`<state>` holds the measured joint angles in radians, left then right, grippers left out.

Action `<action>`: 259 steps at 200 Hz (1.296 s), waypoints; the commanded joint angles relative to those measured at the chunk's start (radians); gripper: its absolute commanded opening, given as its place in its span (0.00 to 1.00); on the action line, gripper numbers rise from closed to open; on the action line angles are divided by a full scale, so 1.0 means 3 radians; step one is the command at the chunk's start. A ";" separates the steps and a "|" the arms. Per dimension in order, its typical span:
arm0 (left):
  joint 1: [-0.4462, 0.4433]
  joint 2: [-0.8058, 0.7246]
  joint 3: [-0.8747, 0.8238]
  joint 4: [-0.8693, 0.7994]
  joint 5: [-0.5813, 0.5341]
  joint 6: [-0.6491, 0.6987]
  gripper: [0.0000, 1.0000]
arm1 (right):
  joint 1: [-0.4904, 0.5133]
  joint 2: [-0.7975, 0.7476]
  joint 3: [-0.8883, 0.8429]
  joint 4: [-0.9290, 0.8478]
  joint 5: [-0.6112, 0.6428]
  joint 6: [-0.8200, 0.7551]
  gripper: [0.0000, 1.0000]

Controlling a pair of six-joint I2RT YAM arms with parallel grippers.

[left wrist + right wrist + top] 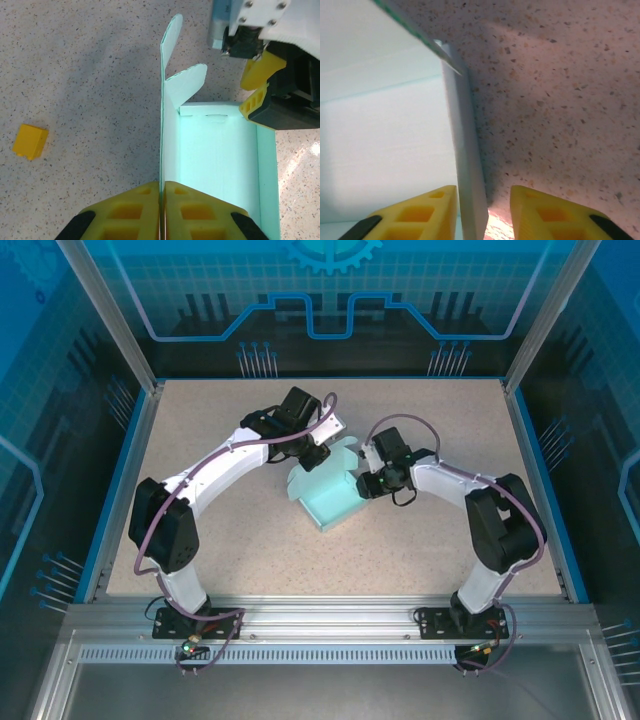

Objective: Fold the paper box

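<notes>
The paper box [330, 502] is light blue card, partly folded into an open tray in the middle of the table. In the left wrist view its floor [220, 150] lies flat, one long side wall stands upright, and two rounded flaps rise at the far end. My left gripper [162, 192] is shut on that upright wall, the thin card pinched between both yellow fingers. My right gripper [484, 200] is open and straddles the short wall at the far end. The card is against its left finger, and bare table shows before the right finger. From above, the left gripper is at the raised wall and the right one at the box's right end.
A small orange-yellow block [30, 141] lies on the speckled tabletop to the left of the box. The table has a blue raised rim [540, 490], with metal posts at the back corners. Open tabletop lies on all sides of the box.
</notes>
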<state>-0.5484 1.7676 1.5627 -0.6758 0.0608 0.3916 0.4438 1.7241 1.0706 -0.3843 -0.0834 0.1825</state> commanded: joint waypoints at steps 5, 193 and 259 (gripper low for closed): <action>-0.0035 0.0080 0.0055 -0.0079 0.0078 -0.0017 0.12 | -0.0018 0.0145 0.0132 0.0021 -0.0188 -0.0126 0.29; -0.0032 0.0112 0.0183 -0.0084 0.0051 -0.0066 0.12 | 0.0695 0.0500 0.0288 -0.0553 0.1563 0.0039 0.07; -0.0028 0.0151 0.0238 -0.0107 0.0020 -0.0083 0.11 | 0.0825 0.0525 0.0304 -0.0737 0.2156 0.0276 0.04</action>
<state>-0.5468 1.7870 1.5978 -0.7067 0.0414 0.3908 0.6640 1.8366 1.1877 -0.4683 0.4206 0.2745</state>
